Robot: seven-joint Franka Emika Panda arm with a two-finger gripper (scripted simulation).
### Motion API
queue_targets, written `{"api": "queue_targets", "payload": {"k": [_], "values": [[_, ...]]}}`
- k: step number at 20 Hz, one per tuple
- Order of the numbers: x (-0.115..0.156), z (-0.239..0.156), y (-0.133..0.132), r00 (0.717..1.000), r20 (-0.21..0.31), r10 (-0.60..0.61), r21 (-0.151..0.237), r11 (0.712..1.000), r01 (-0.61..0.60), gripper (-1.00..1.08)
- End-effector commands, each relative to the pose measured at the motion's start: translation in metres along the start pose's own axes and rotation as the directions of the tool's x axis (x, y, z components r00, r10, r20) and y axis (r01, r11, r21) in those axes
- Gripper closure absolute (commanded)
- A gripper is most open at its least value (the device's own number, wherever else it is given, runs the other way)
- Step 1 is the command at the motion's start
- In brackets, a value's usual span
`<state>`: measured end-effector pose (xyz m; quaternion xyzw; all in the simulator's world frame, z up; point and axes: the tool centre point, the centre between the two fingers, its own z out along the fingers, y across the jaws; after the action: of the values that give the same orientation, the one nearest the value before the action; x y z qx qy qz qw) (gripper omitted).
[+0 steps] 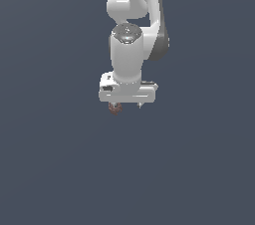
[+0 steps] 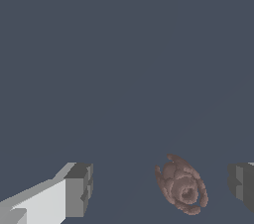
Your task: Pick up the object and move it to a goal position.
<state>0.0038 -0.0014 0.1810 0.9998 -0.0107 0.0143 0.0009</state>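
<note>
- The plain, flat dark slate-grey surface [image 1: 55,169] fills the background of both views, with no markings on it.
- The glossy white Franka arm [image 1: 130,55] comes down from the top edge of the exterior view; its rounded wrist housing carries a dark grey cap and stands upright over the hand.
- The white boxy gripper [image 1: 127,105] sits directly under that wrist housing, its wide body lying crosswise, with two short fingertips poking out beneath it.
- In the wrist view the fingers are spread wide: one white finger with a grey pad [image 2: 79,190] stands well apart from the other grey pad [image 2: 241,182], and open surface shows between them.
- The small, roundish, reddish-brown object with a bumpy, mottled surface [image 2: 181,184] lies between the two pads of the gripper, much nearer to the pad at the picture's edge than to the white finger, touching neither.
- In the exterior view the same lump [image 1: 115,109] peeks out just below the gripper body, at the fingertip on the exterior view's left; whether it rests on the surface there cannot be told.
</note>
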Motion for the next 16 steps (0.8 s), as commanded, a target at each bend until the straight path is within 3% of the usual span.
{"api": "queue_targets", "payload": {"k": [1, 16], "values": [[0.0, 0.0, 0.0, 1.0, 0.0, 0.0, 0.0, 1.0, 0.0, -0.92], [0.0002, -0.0067, 0.0019, 1.0, -0.015, -0.018, 0.016, 1.0, 0.018, -0.92]]}}
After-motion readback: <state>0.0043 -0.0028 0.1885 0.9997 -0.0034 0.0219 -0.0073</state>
